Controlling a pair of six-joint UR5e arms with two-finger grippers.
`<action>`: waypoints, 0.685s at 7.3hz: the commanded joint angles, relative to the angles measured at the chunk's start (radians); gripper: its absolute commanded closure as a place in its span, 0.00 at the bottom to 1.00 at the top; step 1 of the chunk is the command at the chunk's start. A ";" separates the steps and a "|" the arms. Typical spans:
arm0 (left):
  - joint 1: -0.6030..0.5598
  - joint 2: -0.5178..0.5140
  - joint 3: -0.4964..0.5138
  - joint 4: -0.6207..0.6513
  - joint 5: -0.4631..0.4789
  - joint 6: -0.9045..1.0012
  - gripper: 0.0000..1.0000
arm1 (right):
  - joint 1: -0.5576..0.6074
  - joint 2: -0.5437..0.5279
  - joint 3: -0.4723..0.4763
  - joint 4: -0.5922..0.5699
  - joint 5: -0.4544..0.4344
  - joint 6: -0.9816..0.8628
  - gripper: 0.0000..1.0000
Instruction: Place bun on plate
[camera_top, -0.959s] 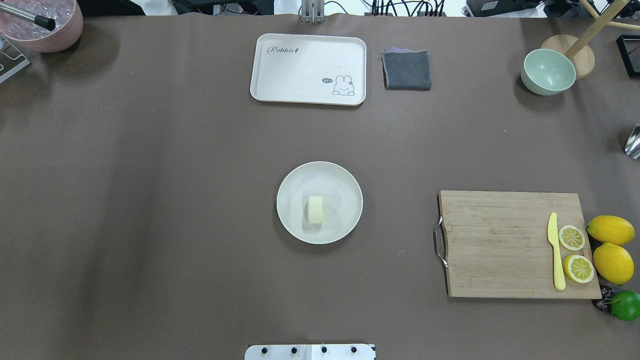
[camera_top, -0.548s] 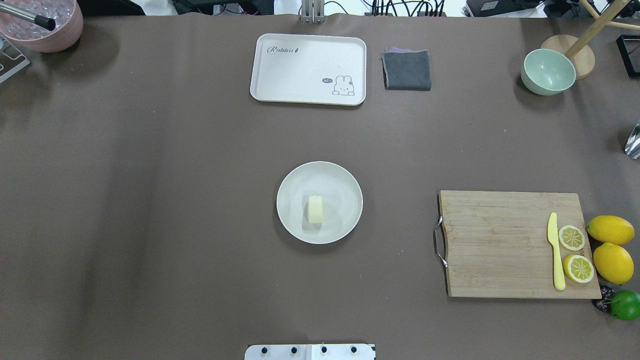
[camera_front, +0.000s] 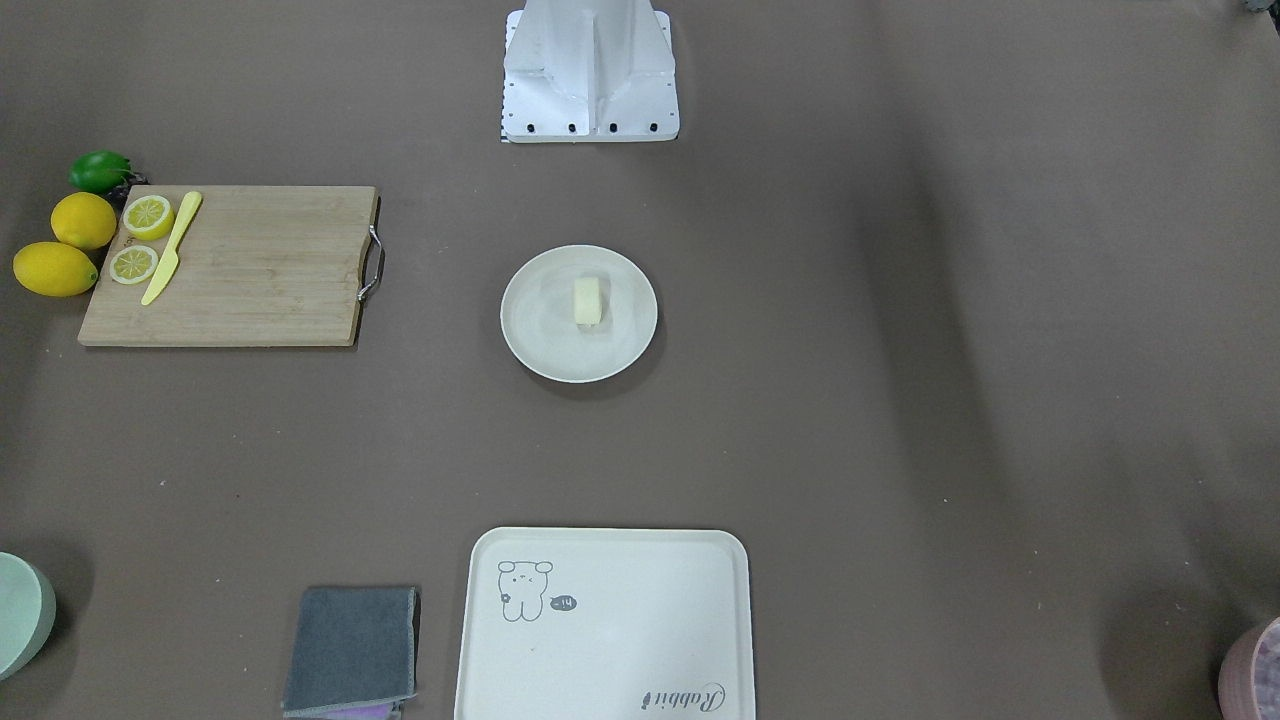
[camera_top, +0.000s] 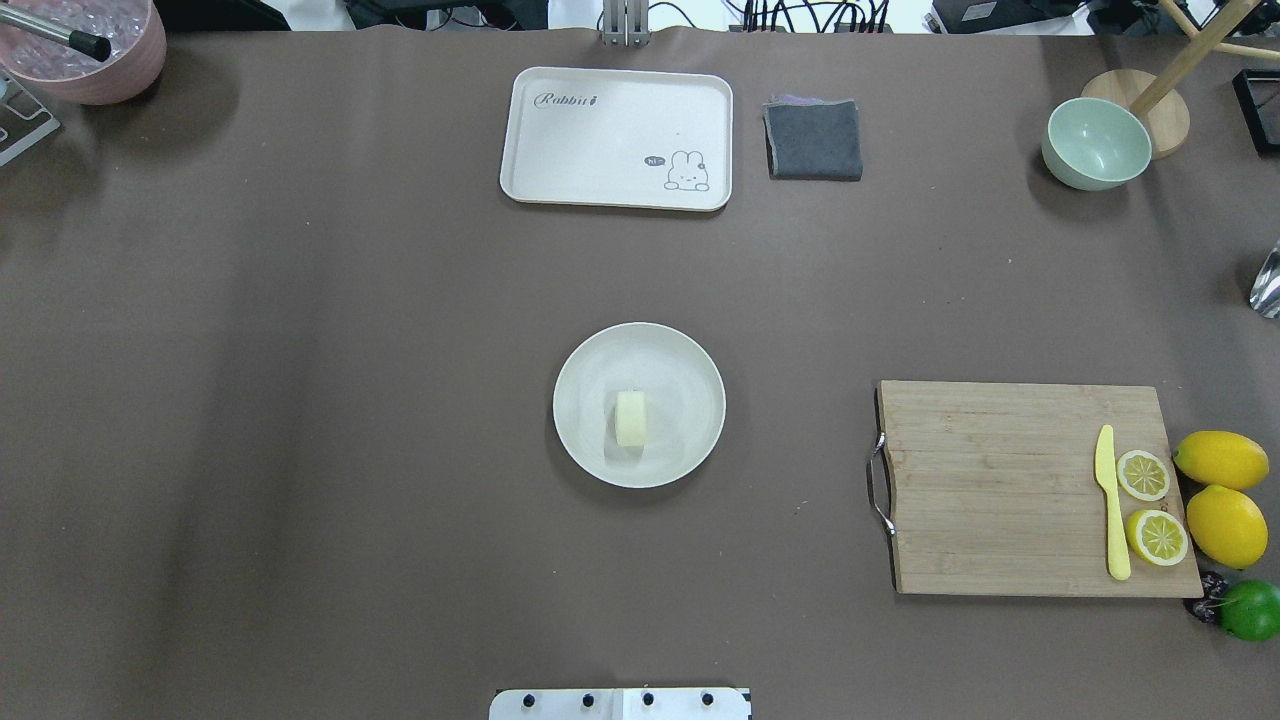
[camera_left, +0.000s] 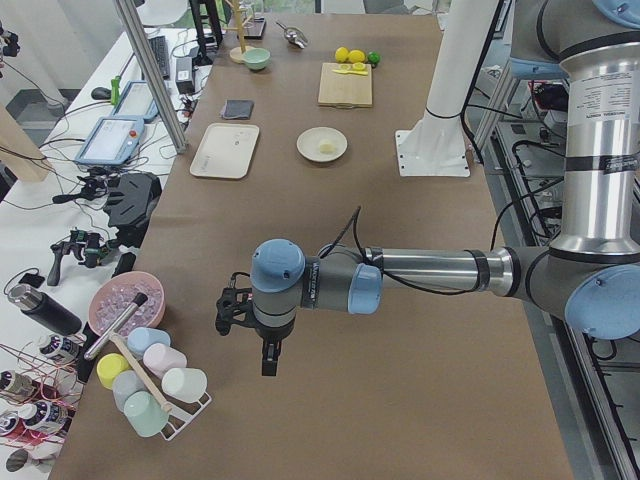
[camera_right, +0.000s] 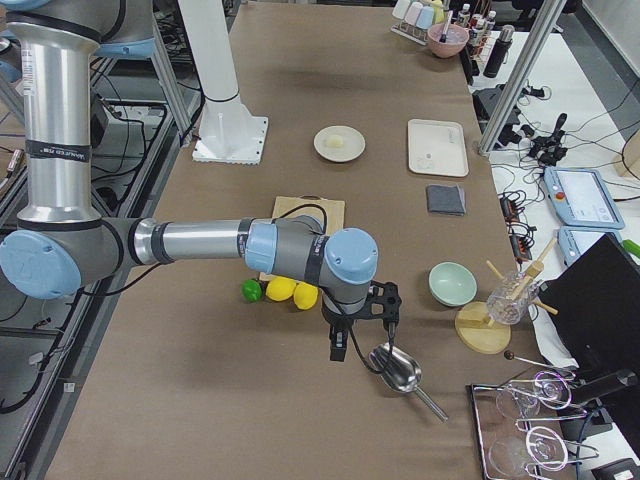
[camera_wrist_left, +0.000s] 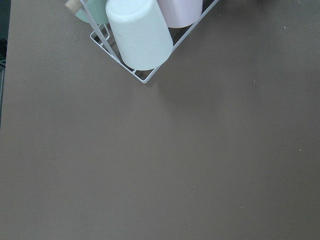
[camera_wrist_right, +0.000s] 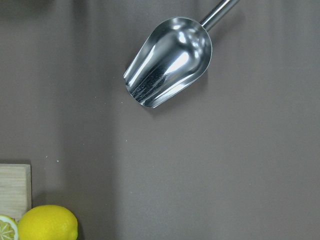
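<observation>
The pale cream bun (camera_top: 631, 418) lies inside the round off-white plate (camera_top: 585, 360) at the table's middle, a little below the plate's centre; the front-facing view shows the bun (camera_front: 588, 300) on the plate (camera_front: 540, 335) too. Both arms are far from it. In the exterior left view my left gripper (camera_left: 268, 358) hangs over the table's left end, near a cup rack. My right gripper (camera_right: 338, 347) shows only in the exterior right view, over the right end beside a metal scoop. I cannot tell whether either is open or shut. Neither wrist view shows fingers.
A cream rabbit tray (camera_top: 617, 138) and grey cloth (camera_top: 813, 140) lie at the far side. A cutting board (camera_top: 1000, 488) with yellow knife, lemon halves, lemons and a lime sits right. A green bowl (camera_top: 1096, 144), metal scoop (camera_wrist_right: 167, 62), cup rack (camera_wrist_left: 140, 35) and pink bowl (camera_top: 95, 50) occupy the ends.
</observation>
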 joint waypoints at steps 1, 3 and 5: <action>0.001 -0.005 -0.006 -0.002 -0.003 -0.002 0.02 | -0.003 0.002 0.002 0.002 0.013 0.001 0.00; 0.001 -0.014 -0.007 -0.002 -0.003 -0.002 0.02 | -0.009 0.002 0.011 0.000 0.035 0.004 0.00; 0.001 -0.008 -0.007 -0.004 -0.001 0.000 0.02 | -0.009 -0.004 0.008 0.000 0.035 -0.001 0.00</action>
